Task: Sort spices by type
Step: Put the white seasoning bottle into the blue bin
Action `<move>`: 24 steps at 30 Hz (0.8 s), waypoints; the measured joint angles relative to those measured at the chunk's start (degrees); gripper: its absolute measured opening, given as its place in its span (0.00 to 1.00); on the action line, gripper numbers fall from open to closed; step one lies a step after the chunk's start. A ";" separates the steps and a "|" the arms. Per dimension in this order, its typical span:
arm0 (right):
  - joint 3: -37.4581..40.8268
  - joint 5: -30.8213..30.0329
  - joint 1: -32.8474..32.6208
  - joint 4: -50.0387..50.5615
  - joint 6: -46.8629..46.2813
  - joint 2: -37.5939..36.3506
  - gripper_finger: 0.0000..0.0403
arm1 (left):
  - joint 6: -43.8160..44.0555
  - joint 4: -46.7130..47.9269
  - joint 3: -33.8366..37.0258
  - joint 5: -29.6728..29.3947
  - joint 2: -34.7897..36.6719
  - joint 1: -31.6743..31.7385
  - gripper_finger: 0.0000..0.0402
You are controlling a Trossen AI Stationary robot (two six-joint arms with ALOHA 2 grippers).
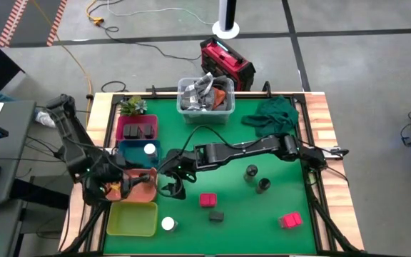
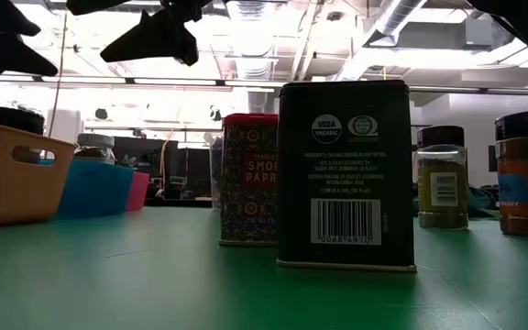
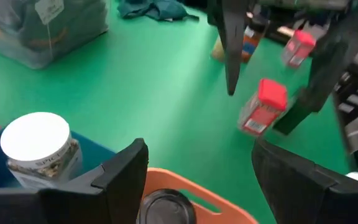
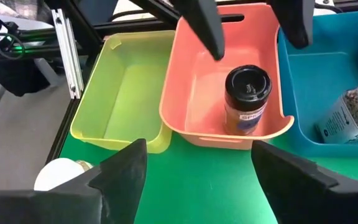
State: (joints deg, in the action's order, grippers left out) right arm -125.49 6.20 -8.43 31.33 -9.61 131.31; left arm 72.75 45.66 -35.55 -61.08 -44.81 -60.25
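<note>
A dark grey round jar (image 4: 247,96) stands upright on the floor of the orange tray (image 1: 143,194). My left gripper (image 3: 197,155) hovers open just above it, one finger on either side of its lid (image 3: 163,208), touching nothing. My right gripper (image 1: 173,187) is open over the green mat, just right of that tray. The blue tray (image 1: 130,153) holds a white-topped jar (image 1: 149,150), and the pink tray (image 1: 123,128) holds black boxes. On the mat stand a white-topped jar (image 1: 168,223), two pink-red boxes (image 1: 207,200) (image 1: 290,220), a black box (image 1: 216,215) and two dark jars (image 1: 251,173) (image 1: 263,185).
A yellow-green tray (image 1: 132,218) sits at the near left corner. At the far edge are a clear bin (image 1: 205,100) of odds and ends, a small plant (image 1: 132,106) and a crumpled green cloth (image 1: 273,114). Bare mat lies in the middle and along the near edge.
</note>
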 joint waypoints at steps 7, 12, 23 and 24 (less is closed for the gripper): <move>0.00 -3.37 0.60 5.86 -5.04 0.00 0.77 | 9.21 -0.10 0.00 -2.69 2.09 2.03 0.68; 0.00 -5.60 0.97 17.27 -8.84 -0.35 0.77 | 13.47 -0.46 0.00 -3.58 0.21 4.18 0.68; -0.03 -5.71 1.09 29.66 -1.07 -2.85 0.77 | -8.76 -22.44 0.02 1.00 -2.17 4.76 0.68; -0.07 -5.73 1.17 29.61 -1.10 -2.91 0.77 | -12.80 -25.98 0.02 2.81 -2.26 4.76 0.68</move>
State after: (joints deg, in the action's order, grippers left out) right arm -125.56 0.47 -7.26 60.94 -10.71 128.40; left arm 59.95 19.67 -35.53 -58.27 -47.07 -55.48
